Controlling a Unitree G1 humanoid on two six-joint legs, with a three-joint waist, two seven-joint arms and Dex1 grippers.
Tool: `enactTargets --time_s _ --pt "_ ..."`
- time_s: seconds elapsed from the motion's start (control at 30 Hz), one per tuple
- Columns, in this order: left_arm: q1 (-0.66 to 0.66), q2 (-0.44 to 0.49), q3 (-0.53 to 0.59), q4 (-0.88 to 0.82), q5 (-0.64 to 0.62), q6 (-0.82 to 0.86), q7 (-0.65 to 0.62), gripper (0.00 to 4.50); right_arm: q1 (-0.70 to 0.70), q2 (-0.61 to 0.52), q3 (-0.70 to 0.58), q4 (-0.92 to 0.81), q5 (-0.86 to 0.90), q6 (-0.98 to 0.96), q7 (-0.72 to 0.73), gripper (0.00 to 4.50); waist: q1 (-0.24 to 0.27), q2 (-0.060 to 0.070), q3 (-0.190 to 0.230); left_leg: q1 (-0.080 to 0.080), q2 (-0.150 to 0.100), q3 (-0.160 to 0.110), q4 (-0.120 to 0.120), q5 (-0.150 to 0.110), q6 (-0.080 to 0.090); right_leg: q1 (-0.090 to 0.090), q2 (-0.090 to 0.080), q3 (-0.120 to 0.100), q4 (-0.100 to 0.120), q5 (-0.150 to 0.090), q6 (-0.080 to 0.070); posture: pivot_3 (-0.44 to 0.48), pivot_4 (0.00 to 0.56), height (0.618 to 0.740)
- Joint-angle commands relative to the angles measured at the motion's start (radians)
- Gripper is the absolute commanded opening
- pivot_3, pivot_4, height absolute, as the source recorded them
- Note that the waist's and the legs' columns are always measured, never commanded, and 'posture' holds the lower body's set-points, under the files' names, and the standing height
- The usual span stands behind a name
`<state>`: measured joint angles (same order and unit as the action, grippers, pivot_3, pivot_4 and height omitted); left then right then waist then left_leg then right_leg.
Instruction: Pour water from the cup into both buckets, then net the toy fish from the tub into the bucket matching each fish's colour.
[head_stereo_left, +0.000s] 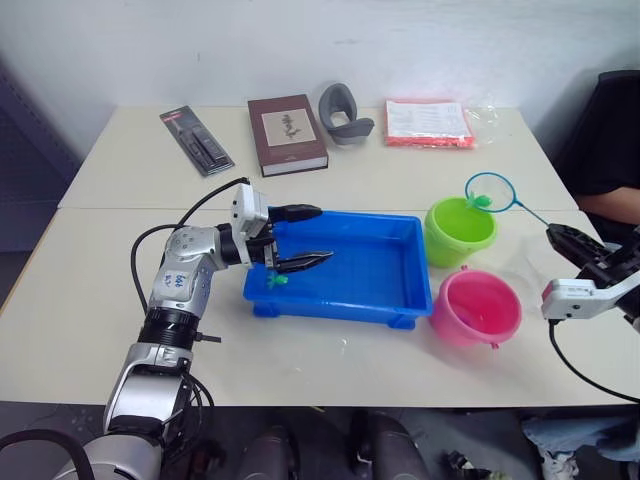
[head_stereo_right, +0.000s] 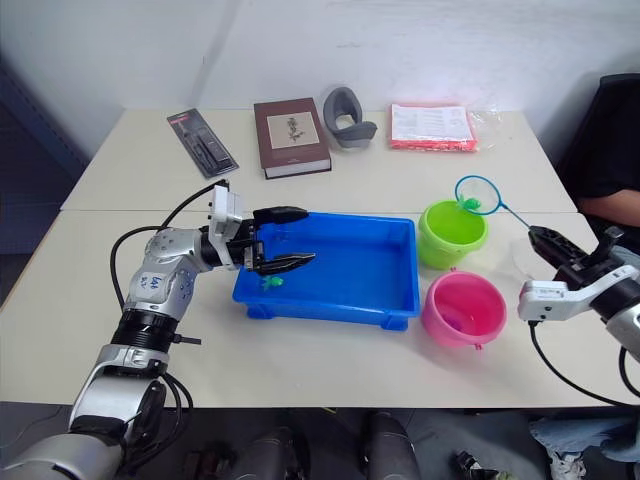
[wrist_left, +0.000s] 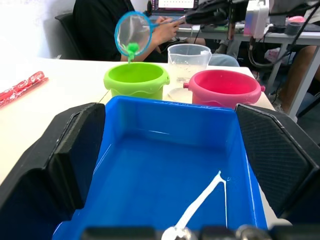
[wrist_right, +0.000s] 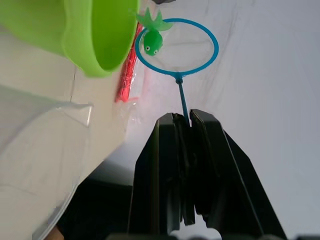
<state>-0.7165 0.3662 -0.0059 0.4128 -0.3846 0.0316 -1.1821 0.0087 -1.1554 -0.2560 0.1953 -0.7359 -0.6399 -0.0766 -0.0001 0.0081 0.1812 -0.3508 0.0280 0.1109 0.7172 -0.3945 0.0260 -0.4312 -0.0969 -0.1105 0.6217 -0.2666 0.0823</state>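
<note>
The left gripper (head_stereo_left: 300, 238) stands released, fingers spread wide over the 9 o'clock end of the tub (head_stereo_left: 395, 300), holding nothing; one green toy fish (head_stereo_left: 277, 280) lies just beneath it at the tub's near-left corner. At 3 o'clock from the tub, the pink bucket (head_stereo_left: 476, 309) sits nearest the table edge, with the green bucket (head_stereo_left: 459, 231) beyond it toward 12 o'clock. The cup (wrist_left: 188, 62) shows in the left wrist view behind and between the two buckets. The right gripper (head_stereo_left: 572, 243) is clenched on the thin handle of the net (head_stereo_left: 490, 192). The handle's long axis runs from the jaws toward 10 o'clock, placing the hoop at the far rim of the green bucket. A green fish (wrist_right: 152, 41) hangs at the hoop's edge nearest that bucket's mouth. Judgement: the right arm governs the coming move; tipping the hoop toward the bucket should release the fish into the matching colour.
</note>
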Motion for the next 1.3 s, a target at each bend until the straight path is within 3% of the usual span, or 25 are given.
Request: enactTargets --time_s 0.03,0.37,0.43,0.53,0.63,0.7,0.77,0.83,0.93,1.13,1.3 --pt "0.000 0.003 0.011 -0.018 -0.001 -0.017 0.000 4.46 -0.013 -0.044 0.034 0.022 0.009 -0.067 0.002 0.00 -0.001 0.000 0.000 0.000 0.000 0.000 0.000 0.000 0.000 0.000 0.000 0.000 0.000 0.000 0.000 0.000 0.150 0.740" --pt "0.004 -0.011 0.015 -0.020 -0.002 -0.024 0.016 4.46 -0.070 -0.084 0.059 0.138 -0.029 -0.032 -0.054 0.00 0.000 0.000 0.000 0.000 0.001 0.000 0.000 0.000 0.000 0.000 0.001 0.000 0.000 0.000 0.000 0.000 0.150 0.740" --pt "0.007 -0.013 0.010 -0.022 -0.001 -0.024 0.012 4.46 -0.064 -0.087 0.091 0.098 -0.027 -0.084 -0.042 0.00 -0.001 0.000 0.000 0.000 0.001 0.000 0.000 0.000 0.000 0.000 0.000 0.000 0.000 0.000 0.000 0.000 0.150 0.740" --pt "0.006 -0.012 0.016 -0.022 -0.003 -0.026 0.018 4.46 -0.084 -0.088 0.039 0.096 0.030 -0.068 -0.039 0.00 -0.002 0.000 0.000 0.000 0.001 0.000 0.000 0.000 0.000 0.000 0.001 0.000 0.000 0.000 0.000 0.000 0.150 0.740" --pt "0.028 0.007 0.023 -0.046 -0.010 -0.019 0.009 4.46 -0.065 -0.064 -0.022 0.038 0.271 -0.081 0.078 0.00 -0.002 0.000 0.000 0.000 0.001 0.000 0.000 0.000 0.000 0.000 0.001 0.000 0.000 0.000 0.000 0.000 0.150 0.740" --pt "0.043 0.034 0.033 -0.060 -0.013 -0.011 0.000 4.46 -0.032 -0.047 0.004 -0.068 0.533 -0.048 0.241 0.00 -0.003 -0.001 0.000 0.000 0.001 0.000 0.000 0.000 0.000 0.000 0.001 0.000 0.000 0.000 0.000 0.000 0.150 0.740" --pt "0.058 0.074 0.051 -0.081 -0.031 0.007 -0.017 4.46 0.002 -0.033 0.056 -0.233 0.850 0.068 0.431 0.00 -0.004 -0.002 0.001 0.001 0.002 -0.001 0.000 0.000 0.000 0.000 0.002 -0.001 0.000 0.000 0.000 0.000 0.150 0.740" --pt "0.081 0.141 0.072 -0.095 -0.044 0.032 -0.058 4.46 0.014 -0.026 0.112 -0.416 1.146 0.324 0.577 0.00 -0.004 -0.002 0.001 0.001 0.003 -0.001 0.000 0.000 0.000 0.000 0.002 -0.001 0.000 0.000 0.000 0.000 0.150 0.740" --pt "0.104 0.226 0.099 -0.078 -0.044 0.037 -0.095 4.46 -0.074 -0.013 0.187 -0.554 1.292 0.590 0.656 0.00 -0.002 -0.002 0.001 0.001 0.003 -0.002 0.001 0.000 0.000 0.000 0.000 -0.002 0.001 0.000 -0.001 0.000 0.150 0.740" --pt "0.153 0.338 0.142 -0.045 -0.027 0.041 -0.107 4.46 -0.330 0.073 0.403 -0.653 1.329 1.080 0.693 0.00 0.008 -0.004 0.000 -0.003 0.002 -0.008 0.005 -0.002 0.002 0.001 -0.004 -0.007 0.000 0.001 -0.002 0.000 0.150 0.740" --pt "0.193 0.364 0.154 -0.068 -0.020 0.037 -0.083 4.46 -0.467 0.193 0.554 -0.594 1.192 1.240 0.720 0.00 0.018 -0.005 0.000 -0.005 0.000 -0.007 0.005 -0.002 0.003 -0.001 -0.005 -0.010 0.000 0.001 -0.002 0.000 0.150 0.740"
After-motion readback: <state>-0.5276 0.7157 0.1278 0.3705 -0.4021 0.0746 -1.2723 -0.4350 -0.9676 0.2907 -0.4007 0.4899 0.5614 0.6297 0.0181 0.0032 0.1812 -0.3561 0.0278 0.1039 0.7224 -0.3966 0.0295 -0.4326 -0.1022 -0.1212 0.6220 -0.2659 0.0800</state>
